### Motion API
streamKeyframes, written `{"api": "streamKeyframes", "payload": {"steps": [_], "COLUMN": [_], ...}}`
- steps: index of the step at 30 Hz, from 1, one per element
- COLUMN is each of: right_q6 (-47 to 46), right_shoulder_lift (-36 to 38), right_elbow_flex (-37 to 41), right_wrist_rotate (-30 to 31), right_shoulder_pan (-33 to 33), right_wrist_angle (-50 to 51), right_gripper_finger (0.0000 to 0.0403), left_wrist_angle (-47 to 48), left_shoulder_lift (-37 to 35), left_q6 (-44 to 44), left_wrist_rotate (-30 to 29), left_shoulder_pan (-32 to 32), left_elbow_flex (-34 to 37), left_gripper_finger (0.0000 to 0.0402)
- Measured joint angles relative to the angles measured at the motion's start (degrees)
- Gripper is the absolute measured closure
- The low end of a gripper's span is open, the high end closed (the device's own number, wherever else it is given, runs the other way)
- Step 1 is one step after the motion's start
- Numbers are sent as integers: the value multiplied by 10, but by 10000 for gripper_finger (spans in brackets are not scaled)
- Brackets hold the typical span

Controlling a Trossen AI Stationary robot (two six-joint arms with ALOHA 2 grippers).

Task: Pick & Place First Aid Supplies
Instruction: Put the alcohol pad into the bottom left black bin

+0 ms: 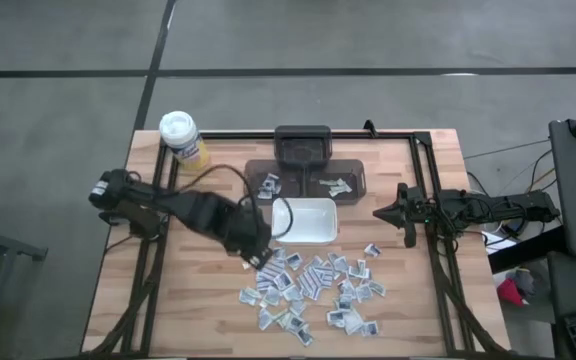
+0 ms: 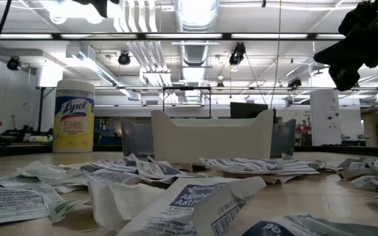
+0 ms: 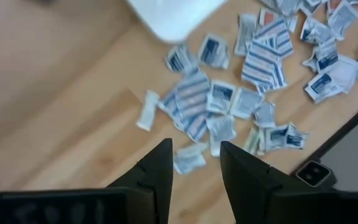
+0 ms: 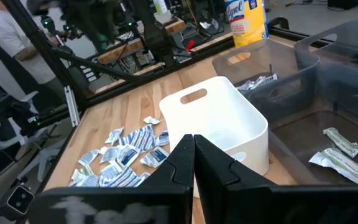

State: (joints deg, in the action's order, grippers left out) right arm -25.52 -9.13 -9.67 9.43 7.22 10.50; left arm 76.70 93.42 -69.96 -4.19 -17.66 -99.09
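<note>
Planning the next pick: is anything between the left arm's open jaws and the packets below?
Nothing visible. The left gripper hangs with jaws apart over the near edge of the packets, packets and bare table below.

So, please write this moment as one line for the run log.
left gripper: open, empty, over the packets | right gripper: shut, waiting at right of white tray | tray: looks empty

Both arms are matte black, built from chunky jointed segments; the left arm (image 1: 183, 208), at 9 o'clock on the table, has a thin black cable looping over it. The right arm (image 1: 468, 207), at 3 o'clock, is slimmer. Each gripper has two flat, angular black fingers (image 3: 157, 171), tapering toward the tips.
</note>
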Motion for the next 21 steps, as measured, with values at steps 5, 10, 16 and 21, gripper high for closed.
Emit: {"api": "streamKeyframes", "payload": {"steps": [5, 10, 16, 21], "right_q6": [0, 0, 0, 0], "right_shoulder_lift": [0, 0, 0, 0], "right_elbow_flex": [0, 0, 0, 0], "right_wrist_rotate": [0, 0, 0, 0], "right_shoulder_pan": [0, 0, 0, 0], "right_wrist_angle": [0, 0, 0, 0], "right_gripper_finger": [394, 394, 394, 394], "left_wrist_angle": [-2, -2, -2, -2], "left_shoulder_lift": [26, 68, 130, 171], "left_q6": [-70, -84, -5, 20], "left_wrist_rotate": [0, -1, 11, 70], "left_shoulder_pan": [-44, -70, -87, -96], "left_elbow_flex": [0, 1, 6, 22], "left_gripper_finger": [275, 275, 275, 275]}}
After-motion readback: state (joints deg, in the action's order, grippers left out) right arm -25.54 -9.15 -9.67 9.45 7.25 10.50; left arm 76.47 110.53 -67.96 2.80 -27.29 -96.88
